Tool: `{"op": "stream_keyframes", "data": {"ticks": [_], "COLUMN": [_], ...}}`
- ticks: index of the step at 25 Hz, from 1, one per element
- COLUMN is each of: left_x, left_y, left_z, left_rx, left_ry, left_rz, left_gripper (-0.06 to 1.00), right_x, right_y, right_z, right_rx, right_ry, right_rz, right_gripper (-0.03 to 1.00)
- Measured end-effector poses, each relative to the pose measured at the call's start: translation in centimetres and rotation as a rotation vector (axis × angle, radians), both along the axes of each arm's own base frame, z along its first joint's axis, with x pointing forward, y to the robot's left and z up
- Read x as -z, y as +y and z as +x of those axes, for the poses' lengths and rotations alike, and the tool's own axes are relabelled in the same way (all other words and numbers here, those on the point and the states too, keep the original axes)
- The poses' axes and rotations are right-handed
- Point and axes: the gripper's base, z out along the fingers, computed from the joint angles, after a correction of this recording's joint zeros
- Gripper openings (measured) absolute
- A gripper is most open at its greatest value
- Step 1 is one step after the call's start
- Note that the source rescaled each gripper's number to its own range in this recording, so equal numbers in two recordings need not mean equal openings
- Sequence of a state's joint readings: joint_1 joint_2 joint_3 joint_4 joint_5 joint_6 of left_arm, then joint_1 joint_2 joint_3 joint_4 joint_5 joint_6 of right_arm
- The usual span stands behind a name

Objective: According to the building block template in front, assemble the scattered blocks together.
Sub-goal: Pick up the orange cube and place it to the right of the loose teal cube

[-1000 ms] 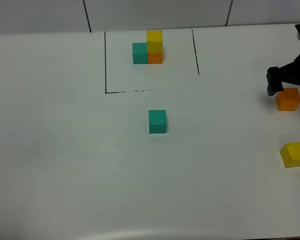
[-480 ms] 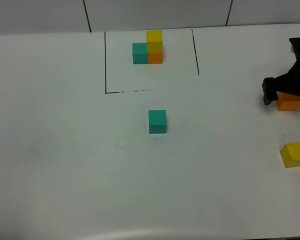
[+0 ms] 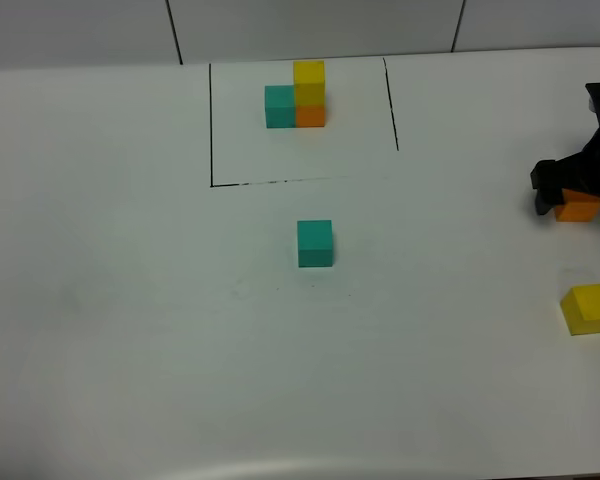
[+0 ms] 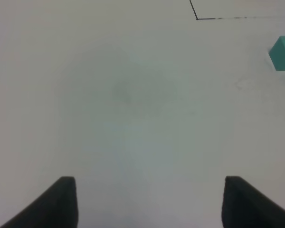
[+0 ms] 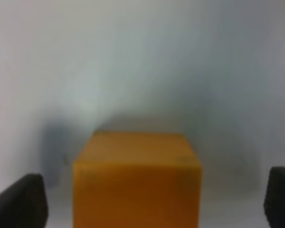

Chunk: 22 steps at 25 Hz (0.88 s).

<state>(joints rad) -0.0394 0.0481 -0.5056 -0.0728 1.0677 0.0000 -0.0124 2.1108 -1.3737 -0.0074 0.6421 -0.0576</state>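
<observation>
Overhead view: right end effector [image 3: 577,186] sits over the orange block [image 3: 580,208] at the bench's [image 3: 130,300] 3 o'clock edge. Teal block [image 3: 315,243] is at centre, yellow block [image 3: 590,308] at 4 o'clock, template [image 3: 298,95] at 12.

Left wrist view: left end effector [image 4: 152,202] is apart and empty, with the teal block [image 4: 282,53] well clear of it.

Right wrist view: orange block [image 5: 136,180] lies centred between parted fingers [image 5: 19,202], with a gap on each side and faces square. I judge only the squeeze is wanting.
</observation>
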Motion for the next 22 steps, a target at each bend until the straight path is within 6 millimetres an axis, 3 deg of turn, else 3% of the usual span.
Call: {"op": "stream_keyframes", "data": {"ticks": [3,6,7,12,15,18,22], "left_x": [0.0,0.0,0.0,0.0,0.0,0.0,0.0], "left_y": [0.0,0.0,0.0,0.0,0.0,0.0,0.0], "left_z": [0.0,0.0,0.0,0.0,0.0,0.0,0.0], "left_rx": [0.0,0.0,0.0,0.0,0.0,0.0,0.0], "left_ry": [0.0,0.0,0.0,0.0,0.0,0.0,0.0], "left_rz": [0.0,0.0,0.0,0.0,0.0,0.0,0.0], "left_gripper": [0.39,0.39,0.39,0.39,0.39,0.39,0.39], "right_x": [0.0,0.0,-0.1,-2.3,-3.7,-3.7,-3.7], "right_y": [0.0,0.0,0.0,1.6,4.8,8.5,12.9], "right_z": [0.0,0.0,-0.1,-0.5,-2.1,-3.8,-4.9], "right_rx": [0.0,-0.011,-0.018,-0.185,-0.473,-0.79,-1.03], "right_ry": [0.002,0.005,0.004,-0.007,0.094,0.214,0.199], "right_rz": [-0.001,-0.004,-0.006,-0.051,-0.101,-0.137,-0.214], "right_gripper": [0.56,0.08,0.0,0.02,0.02,0.02,0.02]}}
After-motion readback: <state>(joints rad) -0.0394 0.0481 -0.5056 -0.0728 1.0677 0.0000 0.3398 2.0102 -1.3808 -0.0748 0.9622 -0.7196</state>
